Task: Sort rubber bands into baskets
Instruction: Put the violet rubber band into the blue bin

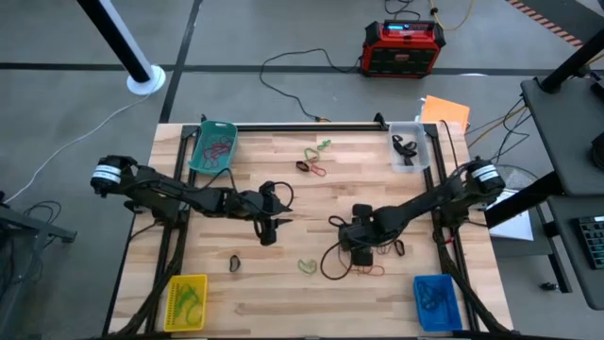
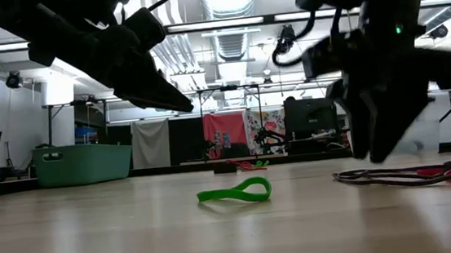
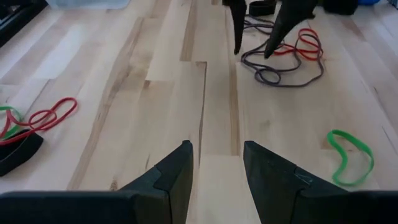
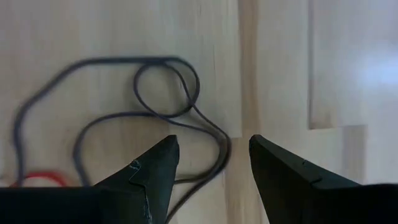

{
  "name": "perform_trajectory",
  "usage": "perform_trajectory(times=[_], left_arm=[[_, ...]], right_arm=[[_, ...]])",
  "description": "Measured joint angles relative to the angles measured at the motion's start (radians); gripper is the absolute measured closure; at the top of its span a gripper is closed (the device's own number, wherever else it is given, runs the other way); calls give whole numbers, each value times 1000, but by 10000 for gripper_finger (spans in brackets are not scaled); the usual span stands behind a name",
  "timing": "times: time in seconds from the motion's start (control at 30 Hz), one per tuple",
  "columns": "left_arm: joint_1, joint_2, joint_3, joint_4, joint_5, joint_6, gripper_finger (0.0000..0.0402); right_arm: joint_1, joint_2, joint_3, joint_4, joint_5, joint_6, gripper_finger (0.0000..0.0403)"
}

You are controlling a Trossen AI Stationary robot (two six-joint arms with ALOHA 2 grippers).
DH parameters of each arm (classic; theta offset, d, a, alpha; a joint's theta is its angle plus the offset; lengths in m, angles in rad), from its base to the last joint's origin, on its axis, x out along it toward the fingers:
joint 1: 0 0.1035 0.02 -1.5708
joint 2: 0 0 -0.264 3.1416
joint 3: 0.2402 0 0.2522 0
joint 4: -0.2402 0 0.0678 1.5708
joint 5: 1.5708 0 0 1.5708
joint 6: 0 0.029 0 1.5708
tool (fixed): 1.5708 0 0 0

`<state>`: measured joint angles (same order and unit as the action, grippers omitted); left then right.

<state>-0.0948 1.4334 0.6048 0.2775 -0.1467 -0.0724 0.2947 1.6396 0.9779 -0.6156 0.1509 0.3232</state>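
Both grippers stand open over the middle of the wooden table and hold nothing. My left gripper [image 1: 268, 232] [image 3: 217, 149] hangs above bare boards. My right gripper [image 1: 361, 253] [image 4: 214, 146] points steeply down over a large dark rubber band [image 4: 166, 87] [image 1: 332, 266], its fingers [image 2: 374, 142] a little above it. A red band [image 1: 374, 270] lies tangled with the dark one. A green band [image 2: 235, 193] [image 1: 307, 267] and a small black band [image 1: 234, 263] lie flat nearby. The teal [image 1: 213, 147], clear [image 1: 409, 147], yellow [image 1: 187, 300] and blue [image 1: 436, 300] baskets sit at the corners.
More bands lie in a cluster [image 1: 316, 161] near the far edge, with a red band [image 3: 43, 118] and a black one [image 3: 18, 152] to one side of my left gripper. A red-and-black box [image 1: 404, 45] and cables lie on the floor beyond the table.
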Motion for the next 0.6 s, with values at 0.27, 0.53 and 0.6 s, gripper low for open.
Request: perform_trajectory(times=[0.27,0.53,0.6], left_arm=[[0,0,0,3,0,11,274],[0,0,0,19,0,12,274],[0,0,0,19,0,17,274]], right_arm=[[0,83,3,52,-1,-61,218],[-5,114,2,83,-10,-104,299],[-5,115,0,94,-12,-121,332]])
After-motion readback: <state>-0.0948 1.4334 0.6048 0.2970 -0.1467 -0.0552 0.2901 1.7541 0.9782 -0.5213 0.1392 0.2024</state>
